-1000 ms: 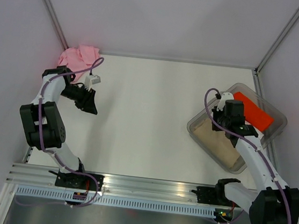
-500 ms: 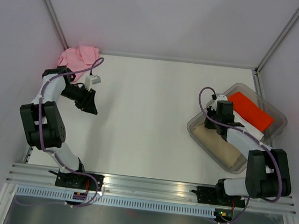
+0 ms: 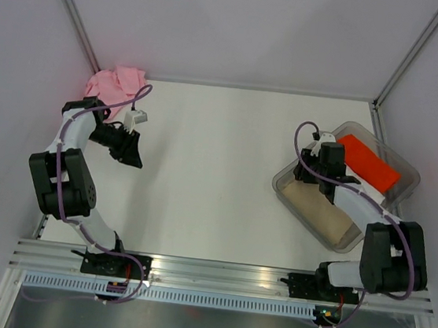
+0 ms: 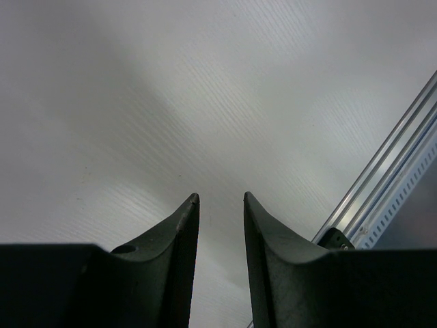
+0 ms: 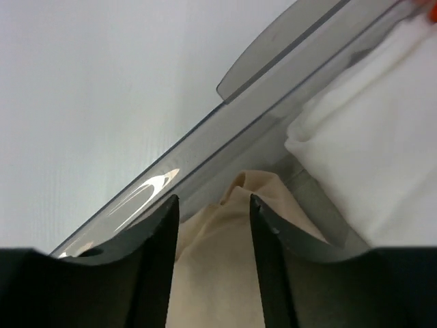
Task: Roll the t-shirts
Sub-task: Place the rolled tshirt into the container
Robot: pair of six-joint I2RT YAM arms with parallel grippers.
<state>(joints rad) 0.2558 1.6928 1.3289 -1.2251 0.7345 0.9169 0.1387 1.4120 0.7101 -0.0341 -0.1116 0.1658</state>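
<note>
The light pink t-shirt [image 3: 116,83] lies crumpled in the far left corner of the table. The tan t-shirt [image 3: 326,212] lies in a clear plastic bin [image 3: 408,174] at the right. My right gripper [image 3: 313,175] hangs inside the bin near its left wall. In the right wrist view its jaws [image 5: 213,198] stand apart, with a raised fold of the tan t-shirt [image 5: 218,260] between them, not pinched. My left gripper [image 3: 134,158] sits low over bare table, a little in front of the pink shirt. It is open [image 4: 220,197] with nothing between its fingers.
A folded red cloth [image 3: 369,163] lies in the far part of the bin, and a white cloth [image 5: 369,150] lies beside the tan shirt. The bin's clear wall [image 5: 225,137] stands just ahead of my right fingers. An aluminium rail [image 4: 382,178] edges the table's near side.
My right arm folded back, shifting its gripper slightly left inside the bin, and its jaws parted over the tan shirt. The left arm and the pink shirt stayed put.
</note>
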